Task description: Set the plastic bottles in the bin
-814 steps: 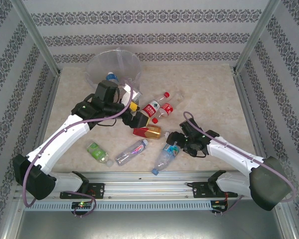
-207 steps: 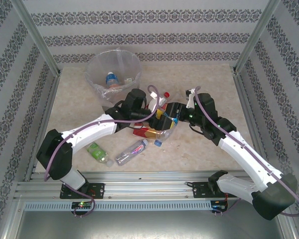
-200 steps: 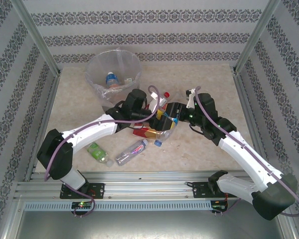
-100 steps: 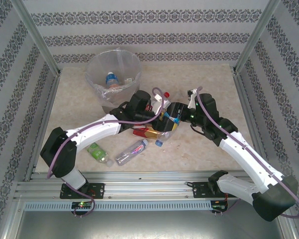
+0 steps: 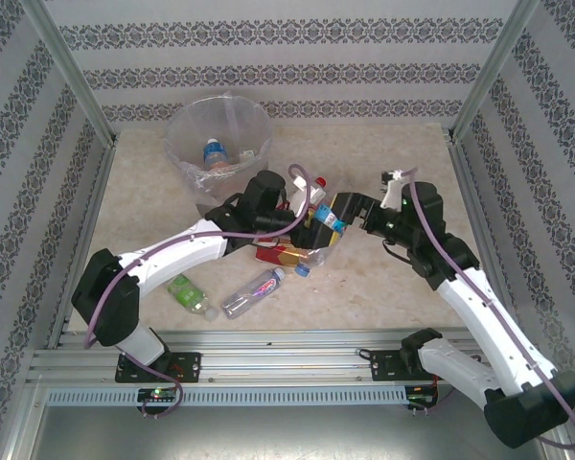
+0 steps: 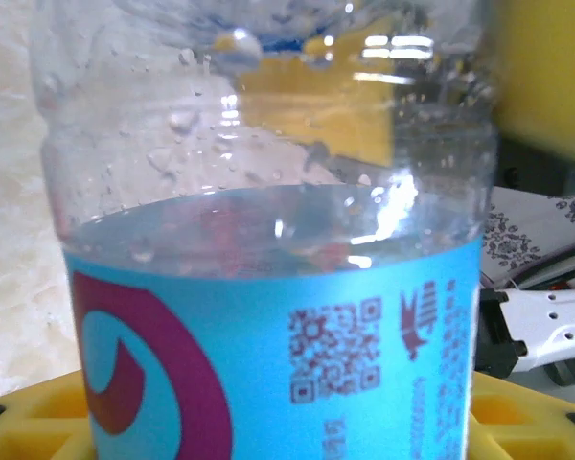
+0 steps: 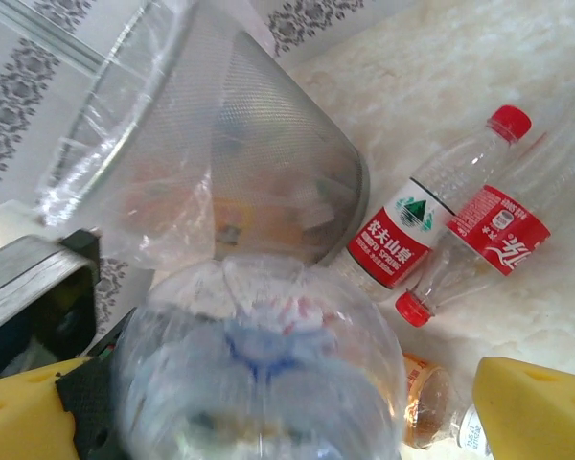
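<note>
**Left gripper holds the blue-label bottle; right gripper stands wide open**

Your left gripper [image 5: 316, 225] is clamped on the blue-label bottle [image 6: 268, 364] over the middle of the table [image 5: 393, 153]. In the left wrist view the label sits right across its yellow pads [image 6: 29, 422]. The bottle is tilted, with its cap toward the near edge and its base toward the right.

Your right gripper [image 5: 343, 209] is just right of that base, jaws spread wide and gripping nothing.

The bin [image 5: 187, 144] stands at the far left, beyond the left gripper, with a few bottles inside. Two red-label bottles [image 7: 407, 235] lie side by side at the bin's foot. An orange bottle [image 5: 280, 254] lies on the table just near of the held one. A green-label bottle [image 5: 187, 292] and a clear bottle [image 5: 252, 290] lie toward the near edge, left of centre.
</note>
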Tool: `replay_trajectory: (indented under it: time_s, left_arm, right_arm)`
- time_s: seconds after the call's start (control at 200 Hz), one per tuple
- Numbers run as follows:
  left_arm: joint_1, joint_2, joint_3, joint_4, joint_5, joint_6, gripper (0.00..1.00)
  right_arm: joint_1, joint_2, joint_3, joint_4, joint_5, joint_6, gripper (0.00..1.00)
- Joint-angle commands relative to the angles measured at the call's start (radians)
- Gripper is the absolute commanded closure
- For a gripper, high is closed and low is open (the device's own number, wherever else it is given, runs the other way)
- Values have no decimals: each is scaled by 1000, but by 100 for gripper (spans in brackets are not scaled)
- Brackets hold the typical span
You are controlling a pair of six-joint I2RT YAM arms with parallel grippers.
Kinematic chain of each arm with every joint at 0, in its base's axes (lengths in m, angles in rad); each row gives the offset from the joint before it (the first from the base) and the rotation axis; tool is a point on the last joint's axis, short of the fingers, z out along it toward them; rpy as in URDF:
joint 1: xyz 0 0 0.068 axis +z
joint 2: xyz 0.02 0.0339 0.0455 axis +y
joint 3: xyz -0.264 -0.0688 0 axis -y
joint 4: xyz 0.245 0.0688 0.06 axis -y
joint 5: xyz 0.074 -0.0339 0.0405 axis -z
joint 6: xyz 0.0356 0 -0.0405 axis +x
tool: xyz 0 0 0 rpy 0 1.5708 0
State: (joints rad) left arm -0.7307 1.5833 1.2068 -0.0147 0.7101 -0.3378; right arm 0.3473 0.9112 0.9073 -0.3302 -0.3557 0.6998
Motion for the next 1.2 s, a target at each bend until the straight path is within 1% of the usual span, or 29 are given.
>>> replay_trajectory:
  time_s: [0.0, 0.14, 0.23, 0.345, 0.624, 0.909, 0.989, 1.039, 1.194]
  left_arm:
    - [24, -42, 30, -13, -14, 19, 50]
    - [45, -63, 38, -15, -19, 27, 50]
    - [61, -82, 56, -21, -47, 44, 50]
    - [97, -104, 100, -23, -85, 60, 50]
    - [237, -101, 265, 26, -123, 30, 54]
    - [395, -48, 404, 35, -239, 67, 55]
    - [436, -34, 417, 57, -249, 68, 55]
    - [453, -26, 419, 70, -269, 83, 55]
    - [487, 5, 431, 70, -327, 198, 55]
  right_arm:
    - [-22, -43, -26, 28, -89, -14, 2]
    - [-40, -73, -36, 58, -149, -12, 2]
    - [-42, -84, -35, 86, -189, -29, 2]
    - [-41, -94, -25, 91, -195, -48, 2]
    - [-42, -99, -11, 70, -179, -72, 2]
    - [-42, -115, -11, 44, -158, -93, 2]
    - [-43, -115, -14, 43, -155, -95, 2]
    - [-45, -114, -15, 43, -154, -96, 2]
    - [-44, -109, -18, 48, -155, -95, 2]
